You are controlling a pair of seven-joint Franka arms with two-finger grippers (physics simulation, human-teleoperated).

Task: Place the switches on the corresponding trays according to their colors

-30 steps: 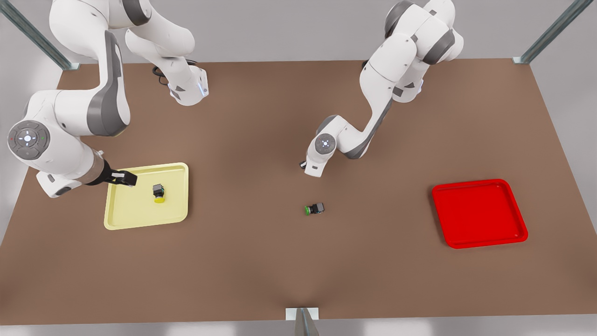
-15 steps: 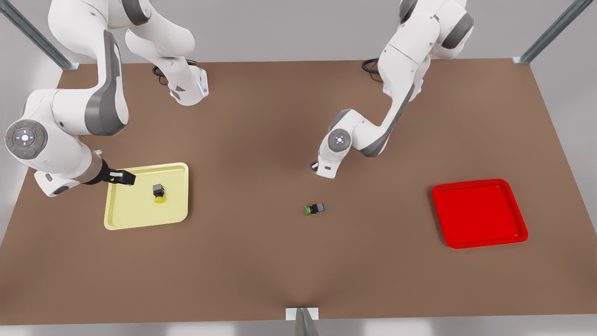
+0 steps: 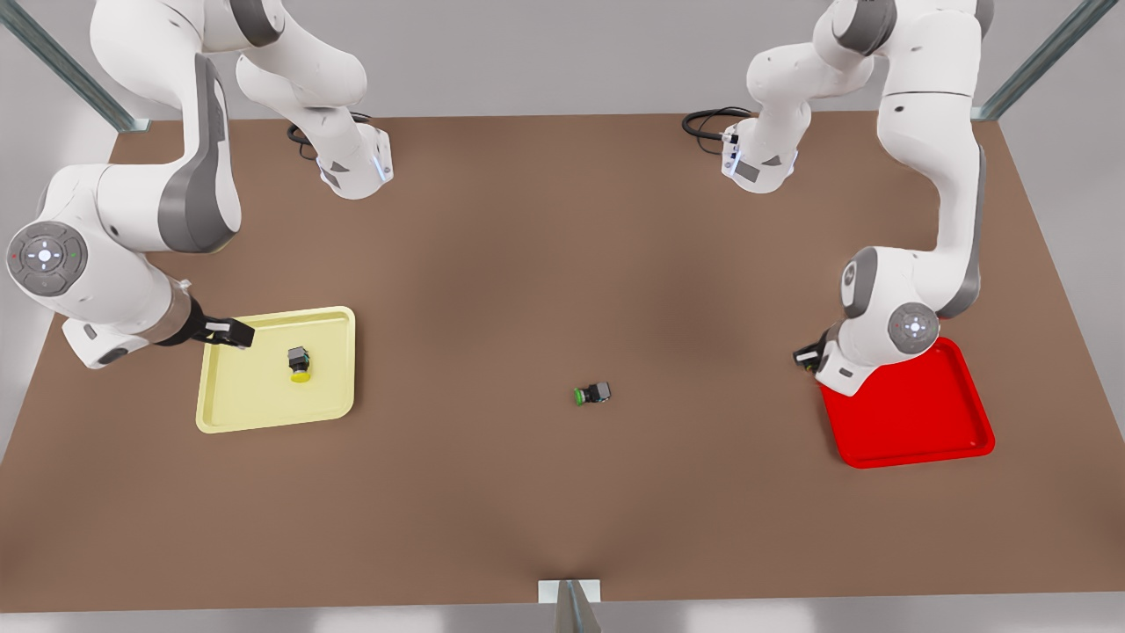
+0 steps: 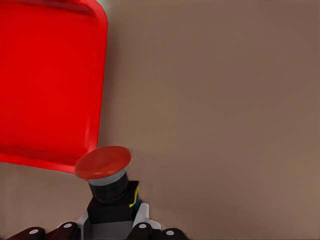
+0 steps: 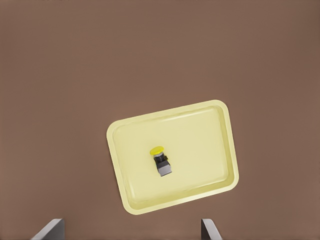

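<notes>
Switches: three in all — one yellow-capped switch lying inside the yellow tray, one green-capped switch on its side on the bare table between the two trays, and one red-capped switch. Two trays, the red tray at the front view's right, the yellow one at its left, well apart.

The left wrist view gives what the front view hides: the left hand is closed on the dark body of the red-capped switch, cap pointing out, just beside a corner of the red tray. In the front view that hand sits at the red tray's far left corner, though the switch is probably masked by the wrist there.

The right hand hangs over the yellow tray's edge; the right wrist view looks down on tray and switch from high above, with its fingers spread wide, holding nothing.
</notes>
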